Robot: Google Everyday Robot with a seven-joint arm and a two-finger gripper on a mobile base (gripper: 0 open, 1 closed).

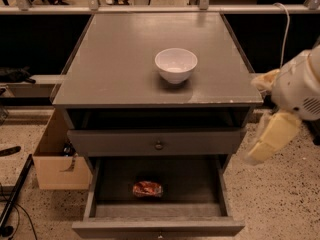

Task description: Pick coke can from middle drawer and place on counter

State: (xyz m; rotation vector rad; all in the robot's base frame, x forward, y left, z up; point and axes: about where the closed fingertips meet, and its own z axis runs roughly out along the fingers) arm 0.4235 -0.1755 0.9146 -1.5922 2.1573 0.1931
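The coke can [148, 188] lies on its side on the dark floor of the open middle drawer [90, 199], low at the cabinet's front. The counter [115, 69] is the flat grey top above, with pale chipped specks along its front right edge. My gripper [257, 119] hangs at the right of the cabinet, beside the counter's front right corner, well above and to the right of the can. It is open and empty, with one pale finger [265, 79] high and the other [272, 139] pointing down and left.
A white bowl [176, 65] stands on the counter right of the middle. A closed drawer front with a round knob [159, 145] sits above the open drawer. A cardboard box [55, 159] stands on the floor at the left. A railing [150, 8] runs behind.
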